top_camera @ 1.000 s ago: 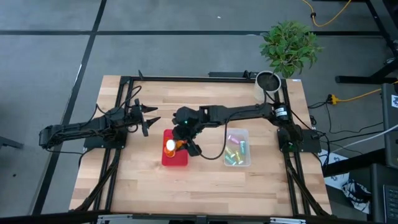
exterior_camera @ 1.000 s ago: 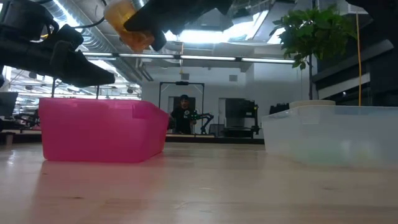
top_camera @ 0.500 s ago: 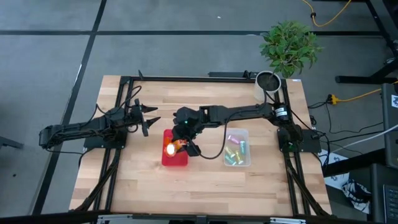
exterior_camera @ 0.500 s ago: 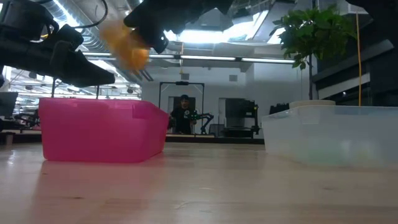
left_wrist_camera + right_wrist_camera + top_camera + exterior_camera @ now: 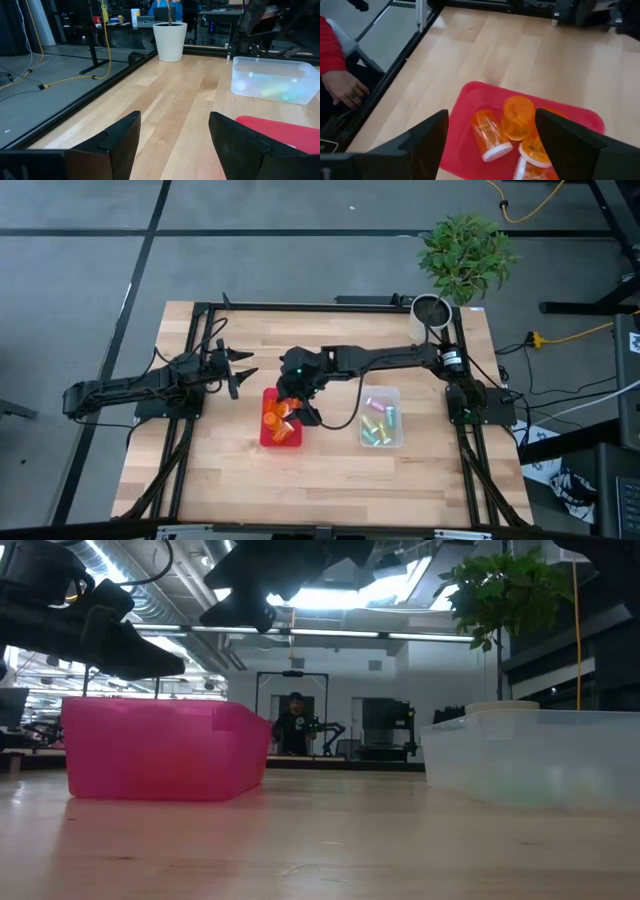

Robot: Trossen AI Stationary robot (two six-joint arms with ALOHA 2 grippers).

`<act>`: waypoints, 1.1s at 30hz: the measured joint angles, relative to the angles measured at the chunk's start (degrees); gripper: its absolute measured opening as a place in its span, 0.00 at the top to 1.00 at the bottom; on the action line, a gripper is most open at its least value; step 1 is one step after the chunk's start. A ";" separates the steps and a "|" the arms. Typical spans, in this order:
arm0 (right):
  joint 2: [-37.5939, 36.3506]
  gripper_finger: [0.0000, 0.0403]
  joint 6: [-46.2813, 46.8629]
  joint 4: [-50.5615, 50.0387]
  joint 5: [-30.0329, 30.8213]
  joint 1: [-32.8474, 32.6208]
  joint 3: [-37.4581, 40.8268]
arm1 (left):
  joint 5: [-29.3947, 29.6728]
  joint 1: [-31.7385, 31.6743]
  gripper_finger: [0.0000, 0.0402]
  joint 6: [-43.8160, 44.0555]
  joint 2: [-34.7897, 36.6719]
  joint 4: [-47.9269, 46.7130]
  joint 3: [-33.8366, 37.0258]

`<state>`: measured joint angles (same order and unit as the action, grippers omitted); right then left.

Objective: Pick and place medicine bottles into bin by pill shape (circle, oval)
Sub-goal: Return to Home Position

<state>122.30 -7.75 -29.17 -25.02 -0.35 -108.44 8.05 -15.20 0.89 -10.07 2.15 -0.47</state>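
Observation:
Several translucent orange bottles (image 5: 515, 127) with white caps lie in the red bin (image 5: 281, 420), which shows pink in the low view (image 5: 160, 750). Several pastel bottles (image 5: 378, 420) lie in the clear bin (image 5: 381, 418) to its right. My right gripper (image 5: 492, 140) hangs open and empty above the red bin, over its far right part (image 5: 297, 398). My left gripper (image 5: 172, 130) is open and empty, level above the table, left of the red bin (image 5: 238, 370).
A white plant pot (image 5: 431, 312) with a green plant (image 5: 465, 250) stands at the far right corner. Black frame rails run along the table's edges. A person's hand and red sleeve (image 5: 340, 75) show beyond the table's edge in the right wrist view.
My right gripper has opened and let go of an orange bottle, which has fallen into the red bin among the others. The gripper has stayed at the same height above the bin. My left arm has kept still.

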 joint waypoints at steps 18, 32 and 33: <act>-1.74 0.25 8.85 -13.63 7.54 6.57 0.02 | 0.02 0.00 0.43 0.00 0.01 0.02 0.00; -12.40 0.25 5.93 -21.30 16.84 7.55 2.80 | 0.00 0.02 0.43 0.00 0.00 -0.22 -0.02; -13.60 0.25 6.07 -20.44 17.04 7.55 4.86 | 0.00 0.00 0.43 0.00 0.00 -0.09 -0.02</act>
<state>108.70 -1.68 -49.61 -7.97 7.20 -103.59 8.05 -15.20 0.89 -10.07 2.06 -0.49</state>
